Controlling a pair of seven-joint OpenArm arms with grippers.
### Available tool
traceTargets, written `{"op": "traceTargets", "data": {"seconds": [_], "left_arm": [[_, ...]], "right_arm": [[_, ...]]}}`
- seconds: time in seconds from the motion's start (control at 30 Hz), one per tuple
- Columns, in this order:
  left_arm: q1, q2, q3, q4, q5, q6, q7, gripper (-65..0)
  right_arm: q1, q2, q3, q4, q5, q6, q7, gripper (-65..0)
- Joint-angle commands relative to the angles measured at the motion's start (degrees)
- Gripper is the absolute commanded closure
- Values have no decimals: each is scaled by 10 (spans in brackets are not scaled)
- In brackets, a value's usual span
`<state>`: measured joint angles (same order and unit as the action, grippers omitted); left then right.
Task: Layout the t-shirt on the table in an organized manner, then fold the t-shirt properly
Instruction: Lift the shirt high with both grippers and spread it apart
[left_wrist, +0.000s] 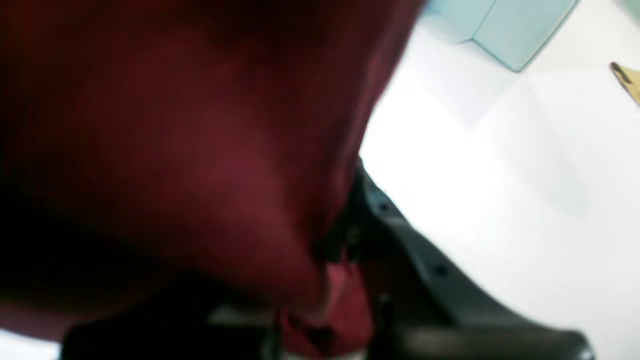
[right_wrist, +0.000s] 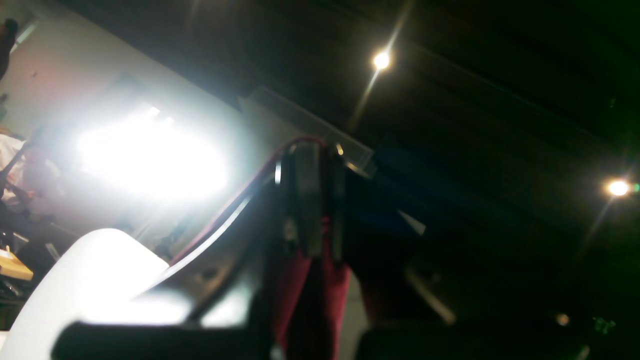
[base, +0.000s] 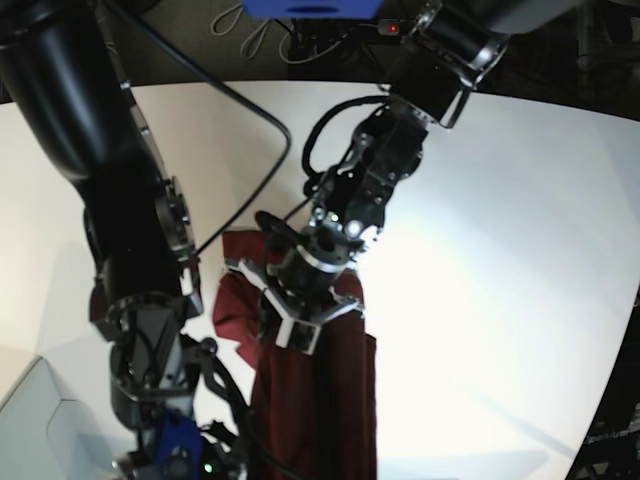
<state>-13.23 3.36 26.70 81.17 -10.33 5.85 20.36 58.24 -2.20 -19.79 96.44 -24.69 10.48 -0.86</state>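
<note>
The maroon t-shirt (base: 315, 385) is hanging bunched above the glossy white table (base: 500, 250), lifted off the surface between the two arms rather than lying flat, its lower part draping down toward the near edge in the base view. The left gripper (left_wrist: 345, 280) is clenching a fold of the red cloth: in its wrist view the fabric is pinched between the dark fingers (left_wrist: 400, 235) and billowing across most of the frame, with the white tabletop showing to the right. The right gripper (right_wrist: 312, 200) is pointing upward toward a dark ceiling with bright lamps, its jaws pressed together on a strip of the shirt, which is looping over the fingertips and hanging down below them. A pale blue box (left_wrist: 500, 25) is sitting on the table well apart from the cloth.
</note>
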Motion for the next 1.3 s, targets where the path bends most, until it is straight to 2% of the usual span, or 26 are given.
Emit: {"op": "traceTargets", "data": {"seconds": [0.0,0.23,0.33,0.4,0.5,0.63,0.7,0.87,1.03,1.2,1.27], "left_arm": [[-3,1,0,27,2,-2,-7,-16],[89,-66,-1,154,2,-2,-5,-1],[133,-125,-9,221,-2,-2,-5,-1],[162,-159,-34,262,-2,-2,-6,-1],[203,-193,-121,299,-2,-4,-10,-1],[208,-195,-243,299,-3,-9,-6,-1],[196,-195,-282,299,-3,-9,-6,-1],[157,-207,-321,279,-3,-9,-5,-1],[125,-229,-340,260,-3,-9,-5,-1],[79,-238,-402,231,-3,-9,-6,-1],[66,-253,-432,225,-3,-9,-6,-1]], "right_arm": [[24,-2,5,6,0,-8,12,0],[24,10,6,5,0,-8,11,0],[24,14,6,4,0,-8,11,0],[24,22,7,2,0,-8,11,0],[23,35,7,5,0,-8,11,0],[2,35,7,14,-1,-8,12,0],[-21,43,10,32,-1,-8,13,0],[-70,48,11,67,-1,-8,12,0],[-123,81,40,118,-1,-8,14,0],[-159,117,83,140,-1,-8,15,0],[-171,127,104,151,-1,-8,15,0]]}}
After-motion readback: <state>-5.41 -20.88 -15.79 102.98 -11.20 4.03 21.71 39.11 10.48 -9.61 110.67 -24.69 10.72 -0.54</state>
